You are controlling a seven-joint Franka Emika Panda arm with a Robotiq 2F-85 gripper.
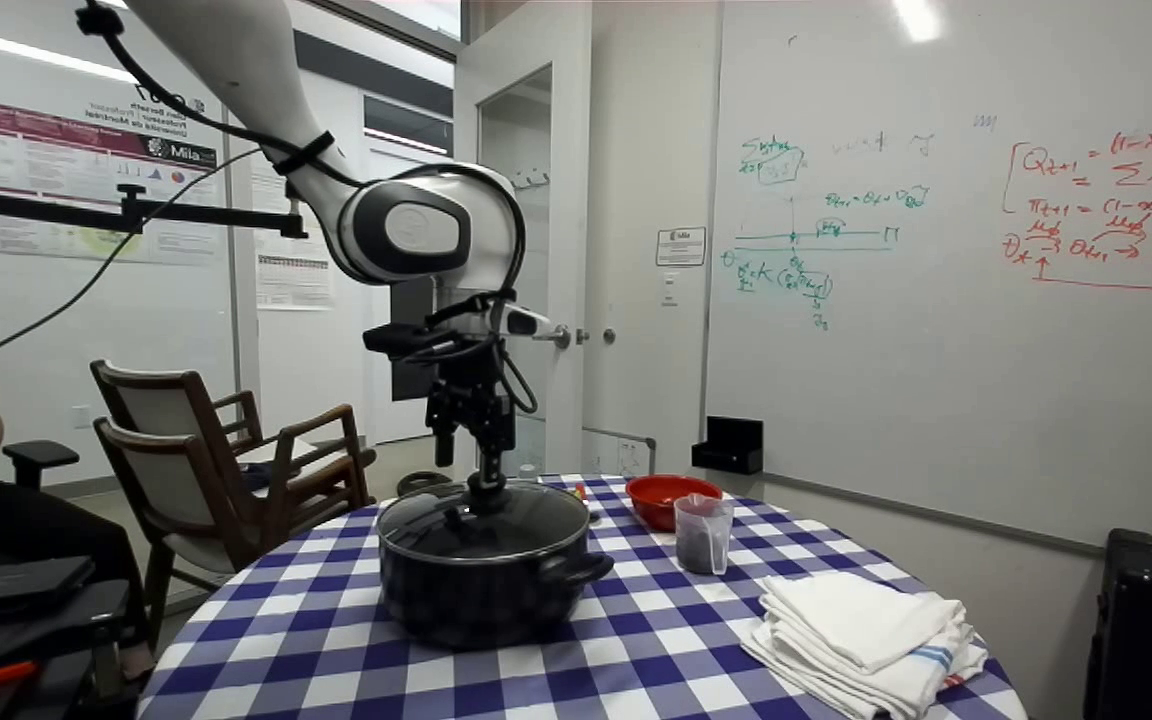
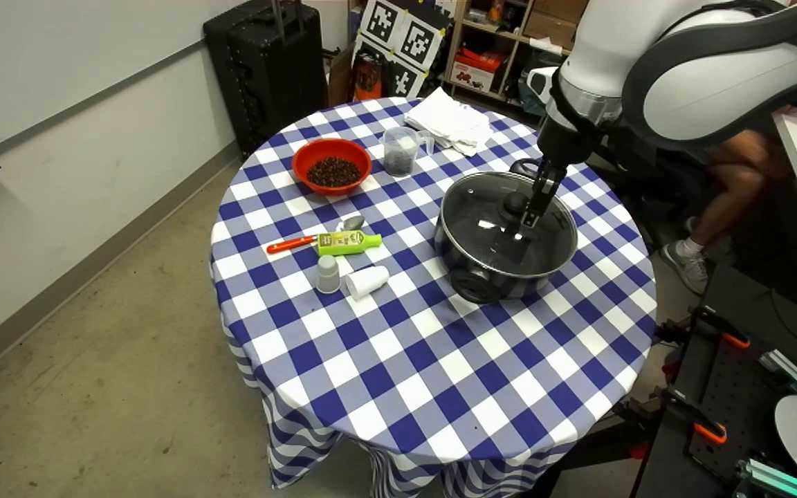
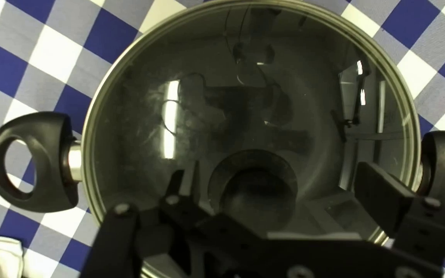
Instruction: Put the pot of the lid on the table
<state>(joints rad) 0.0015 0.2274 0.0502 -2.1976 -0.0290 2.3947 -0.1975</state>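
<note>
Round and checkered, the table [image 2: 398, 377] bears the pot [image 1: 481, 600], lid [image 2: 487, 245] on, its long axis running handle [image 2: 474, 294] to handle from seven to one o'clock in an exterior view. Towels [image 2: 448, 121] lie at its eleven, jug [image 2: 400, 153] and bowl [image 2: 333, 169] ten, bottle [image 2: 349, 243] nine, cups [image 2: 328, 274] eight. The gripper [image 3: 276, 185] has its jaws apart; the knob [image 3: 257, 197], dimly seen, seems between them.

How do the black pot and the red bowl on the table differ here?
The pot is black; the bowl is red and clearly smaller. A lid covers the pot, while the bowl is open, with dark brown bits inside. The pot has side handles; the bowl shows none. Both are round and stand upright on the table.
</note>
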